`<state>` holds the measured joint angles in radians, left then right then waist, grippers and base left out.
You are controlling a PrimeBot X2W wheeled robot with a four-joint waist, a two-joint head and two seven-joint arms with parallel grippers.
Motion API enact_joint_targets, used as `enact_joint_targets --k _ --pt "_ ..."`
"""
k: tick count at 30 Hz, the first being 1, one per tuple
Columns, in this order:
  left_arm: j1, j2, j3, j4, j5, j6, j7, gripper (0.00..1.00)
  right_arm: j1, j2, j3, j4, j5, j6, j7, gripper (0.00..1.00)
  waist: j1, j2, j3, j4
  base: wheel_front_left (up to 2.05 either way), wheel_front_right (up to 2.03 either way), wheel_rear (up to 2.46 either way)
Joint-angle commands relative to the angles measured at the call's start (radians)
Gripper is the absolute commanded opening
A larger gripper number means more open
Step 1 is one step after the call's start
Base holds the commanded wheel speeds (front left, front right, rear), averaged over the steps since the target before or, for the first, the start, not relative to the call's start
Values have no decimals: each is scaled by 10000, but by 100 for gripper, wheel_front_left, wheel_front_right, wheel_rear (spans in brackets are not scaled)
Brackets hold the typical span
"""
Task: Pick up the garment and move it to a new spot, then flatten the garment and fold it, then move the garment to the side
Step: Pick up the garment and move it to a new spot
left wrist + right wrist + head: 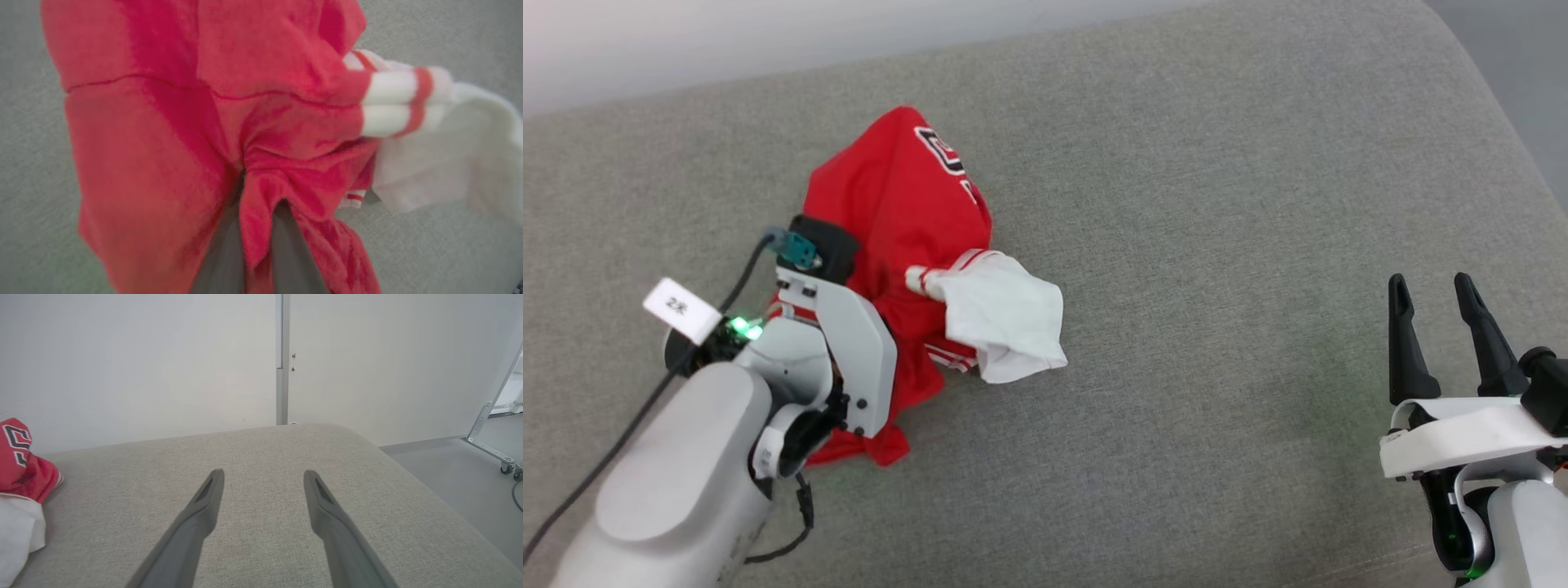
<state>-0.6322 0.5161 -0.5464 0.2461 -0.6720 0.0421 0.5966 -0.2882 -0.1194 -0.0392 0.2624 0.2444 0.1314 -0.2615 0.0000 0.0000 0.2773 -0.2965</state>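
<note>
Left pincer (260, 196) seems clamped amid folds of the garment (163, 122).

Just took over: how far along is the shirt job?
Nothing looks done: the garment is a crumpled heap on the grey cushion. In hand: the left gripper is shut on a red fold. Left: moving, flattening, folding, setting aside. The right gripper hangs open, apart.

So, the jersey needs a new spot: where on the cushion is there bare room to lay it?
Bare cushion runs wide between the garment and the open right gripper. Crowded at the left, where the left gripper pinches the cloth.
</note>
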Motion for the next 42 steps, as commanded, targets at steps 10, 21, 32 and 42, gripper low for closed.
enact_joint_targets --k 10,21,32,42 --pt "-232 -125 -177 927 -141 -633 -277 77 43 -248 172 120 -13 -14 -49 100 0 0 -543 346 0 0 0" --pt "275 349 341 -162 -421 -578 -991 100 460 -509 244 169 -73 -14 -50 100 0 0 -1524 1045 0 0 0" --pt "2568 1119 1795 -1828 -776 -32 -3515 100 1050 -696 159 180 5 -14 -32 100 0 0 -2429 1798 0 0 0" --pt "5035 1543 3285 -2546 -1022 149 -6286 100 1458 -766 -144 49 34 -14 -32 100 0 0 -2759 2321 0 0 0"
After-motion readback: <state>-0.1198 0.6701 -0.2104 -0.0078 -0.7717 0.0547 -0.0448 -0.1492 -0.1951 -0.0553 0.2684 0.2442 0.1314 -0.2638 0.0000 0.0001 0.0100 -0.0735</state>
